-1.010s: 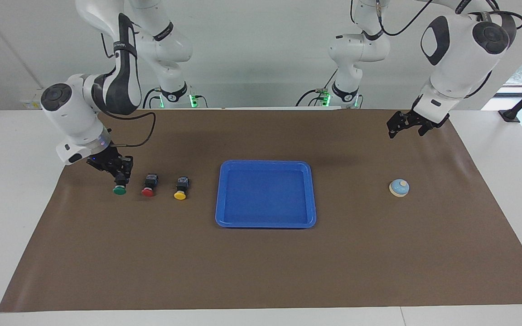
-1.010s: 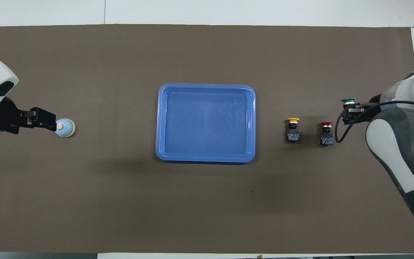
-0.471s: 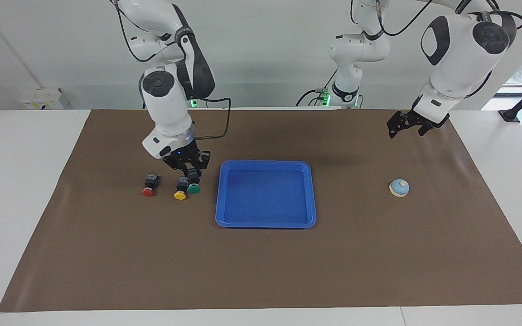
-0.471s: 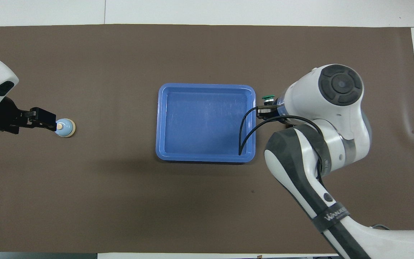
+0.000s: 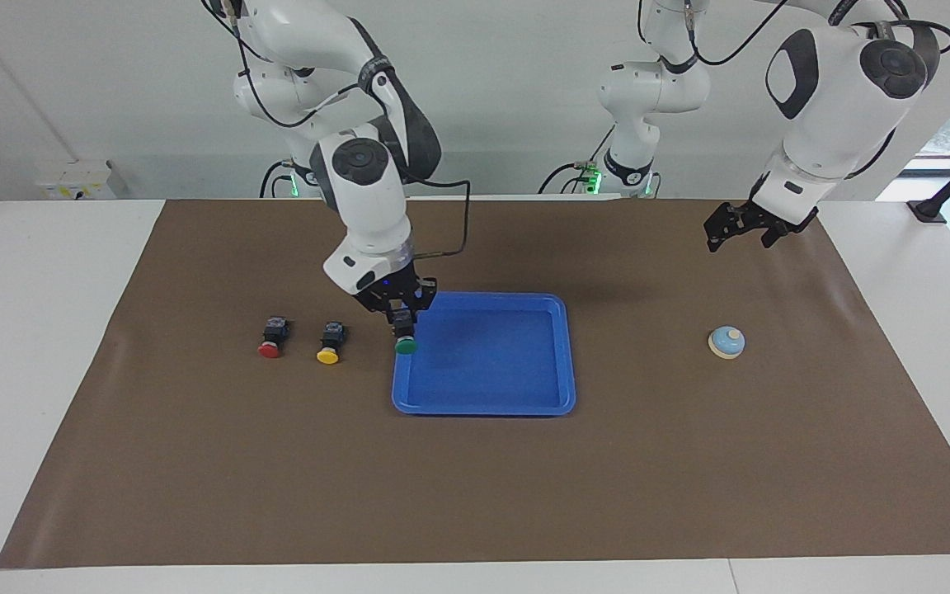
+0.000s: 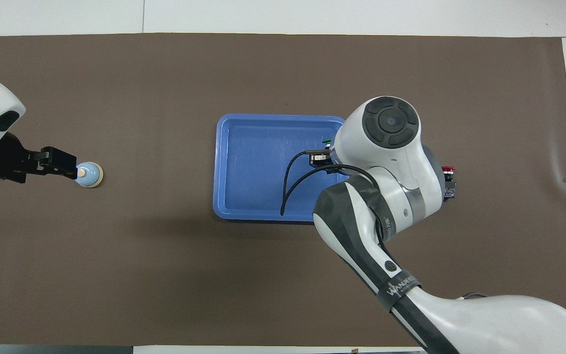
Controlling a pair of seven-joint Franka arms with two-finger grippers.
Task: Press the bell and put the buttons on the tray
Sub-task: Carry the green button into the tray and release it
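Green button [image 5: 405, 346] hangs clamped in the right hand [image 5: 402, 318] over the tray [image 5: 524, 404] (left hand [image 5: 740, 228] spread wide).

tray [image 5: 564, 355]: bright-blue plastic, smooth, faint sheen on the floor
mat [image 5: 475, 478]: brown, matt, like paper or thin felt, a few soft creases
worktop [image 5: 30, 330]: white, smooth, slightly glossy
arm shells [image 5: 364, 194]: glossy white plastic with black matt joints
button caps [image 5: 327, 355]: smooth coloured plastic
bell [image 5: 726, 341]: smooth light-blue dome, cream rim
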